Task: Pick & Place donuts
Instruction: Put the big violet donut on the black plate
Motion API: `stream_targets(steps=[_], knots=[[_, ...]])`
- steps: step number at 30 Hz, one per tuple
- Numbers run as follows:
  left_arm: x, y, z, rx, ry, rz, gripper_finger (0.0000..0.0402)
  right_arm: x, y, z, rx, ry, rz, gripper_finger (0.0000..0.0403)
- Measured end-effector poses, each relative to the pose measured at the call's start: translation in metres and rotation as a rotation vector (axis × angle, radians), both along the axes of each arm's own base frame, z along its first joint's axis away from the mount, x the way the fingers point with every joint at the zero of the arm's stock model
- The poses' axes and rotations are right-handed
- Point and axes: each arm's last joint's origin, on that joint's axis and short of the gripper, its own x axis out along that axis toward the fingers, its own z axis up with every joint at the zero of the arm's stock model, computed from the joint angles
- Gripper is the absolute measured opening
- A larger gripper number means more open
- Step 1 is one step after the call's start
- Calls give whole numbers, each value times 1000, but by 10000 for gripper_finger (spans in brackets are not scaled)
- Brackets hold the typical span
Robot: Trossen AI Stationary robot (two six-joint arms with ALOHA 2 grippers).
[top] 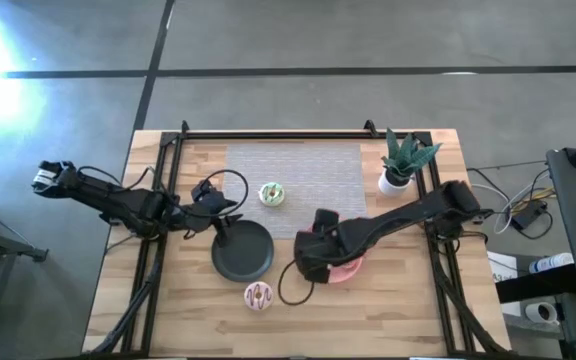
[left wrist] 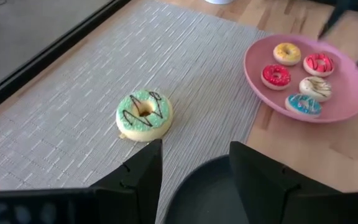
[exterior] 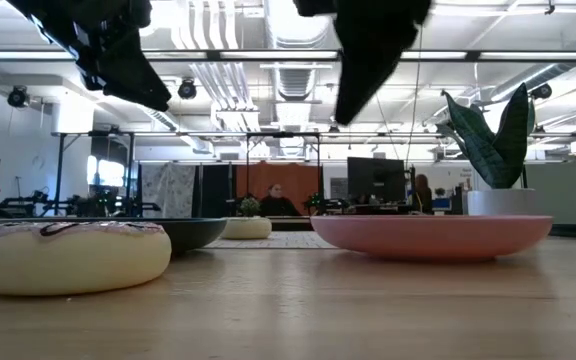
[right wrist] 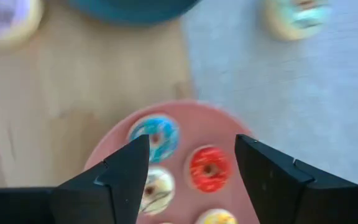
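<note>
A green-iced donut (top: 272,194) lies on the grey mat (top: 308,170); it also shows in the left wrist view (left wrist: 144,115). A pink-iced donut (top: 259,296) lies on the wood near the front edge. Several small donuts lie on the pink plate (left wrist: 347,99): yellow (left wrist: 287,52), red (left wrist: 276,76), blue (left wrist: 303,104), white (left wrist: 316,88) and another red one (left wrist: 319,63). My left gripper (left wrist: 194,155) is open and empty above the far edge of the black plate (top: 243,250). My right gripper (right wrist: 191,146) is open and empty above the pink plate (right wrist: 229,124), over the blue (right wrist: 158,135) and red (right wrist: 209,168) donuts.
A potted plant (top: 400,160) stands at the far right of the table. Black rails (top: 158,190) run along the left, right and far sides. In the low view the pink-iced donut (exterior: 68,255) lies nearest, with the pink plate (exterior: 433,235) to its right.
</note>
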Motion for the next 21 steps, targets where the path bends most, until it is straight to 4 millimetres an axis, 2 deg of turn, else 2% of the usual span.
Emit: stream_targets(steps=[5,8,13,21], knots=[[0,0,0,19,3,-15,160,-11,-15,32,-56,-151,-139,229],[1,0,0,22,4,-16,160,-15,-21,44,-86,-211,-194,229],[1,0,0,22,3,-17,160,-20,-27,56,-115,-250,-211,228],[1,0,0,22,3,-17,160,-22,-29,59,-139,-261,-216,228]])
